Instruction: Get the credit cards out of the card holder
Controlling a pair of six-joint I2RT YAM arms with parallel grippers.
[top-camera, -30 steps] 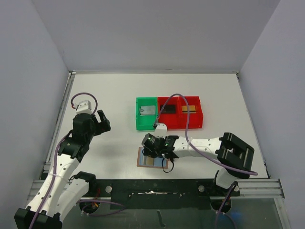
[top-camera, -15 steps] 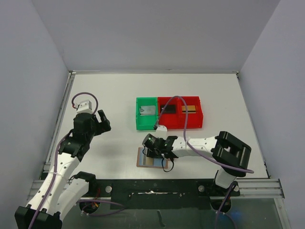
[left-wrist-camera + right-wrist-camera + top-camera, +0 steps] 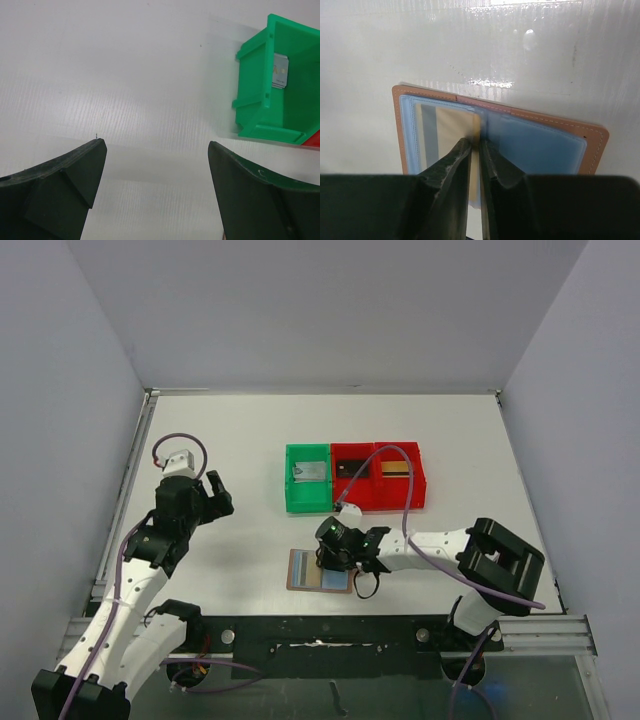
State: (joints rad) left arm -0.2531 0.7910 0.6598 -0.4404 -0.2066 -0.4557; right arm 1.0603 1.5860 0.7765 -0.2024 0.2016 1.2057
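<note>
The card holder point(image 3: 303, 571) point(image 3: 545, 145) lies open on the table near the front edge, brown leather with blue-grey pockets. A gold-tan credit card point(image 3: 447, 132) with a grey stripe sits in its left pocket, its inner edge drawn up between my right gripper's fingers. My right gripper point(image 3: 335, 558) point(image 3: 476, 144) points down at the holder's middle fold, jaws nearly together on that card edge. A silver-grey card point(image 3: 309, 471) point(image 3: 281, 75) lies in the green bin point(image 3: 290, 482) point(image 3: 255, 100). My left gripper point(image 3: 213, 497) point(image 3: 156, 145) hovers open and empty far to the left.
Two red bins point(image 3: 378, 502) adjoin the green one; one holds a black card point(image 3: 350, 467), the other a gold-brown card point(image 3: 396, 467). The right arm's purple cable point(image 3: 405, 510) loops over the red bins. Grey walls enclose the table on three sides.
My right gripper's jaws have closed from about half open onto the card edge, and the wrist has shifted slightly right over the holder. The left arm has not moved.
</note>
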